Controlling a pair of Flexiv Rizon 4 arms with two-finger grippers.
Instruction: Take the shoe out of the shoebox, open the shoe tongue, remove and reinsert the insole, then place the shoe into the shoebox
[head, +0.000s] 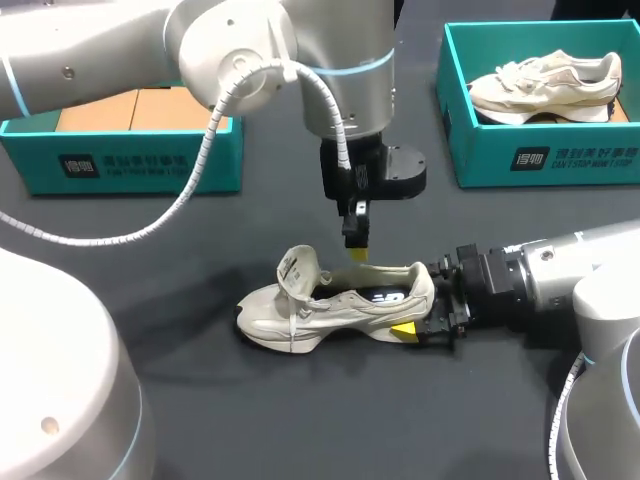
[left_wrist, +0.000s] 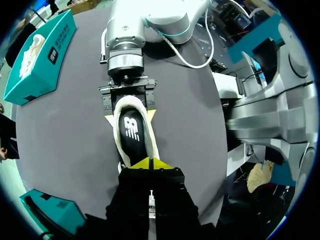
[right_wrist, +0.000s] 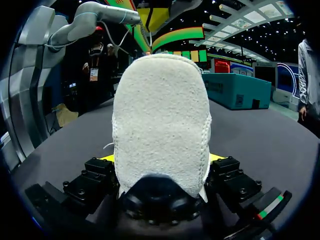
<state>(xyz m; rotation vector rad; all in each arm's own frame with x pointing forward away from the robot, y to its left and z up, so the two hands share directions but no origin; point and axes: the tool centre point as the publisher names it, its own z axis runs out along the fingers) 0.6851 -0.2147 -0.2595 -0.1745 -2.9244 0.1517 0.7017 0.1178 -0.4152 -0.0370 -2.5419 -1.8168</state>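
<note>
You've got a dark grey table (head: 300, 420) w/ a matte top, lit softly from above; it fills the head view, w/ faint shadows on its surface.

Cream shoe (head: 330, 305) upright, tongue (head: 300, 266) lifted (insole (left_wrist: 132, 129) inside)

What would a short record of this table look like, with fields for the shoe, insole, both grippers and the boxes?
shoe: upright on the table, outside the shoebox, tongue lifted
insole: dark, lying inside the shoe
right gripper: shut on the shoe's heel
left gripper: over the shoe's opening, tips together, pointing down
shoebox: far right of the table, holds a second shoe
teal box: far left, no shoe visible inside
</note>
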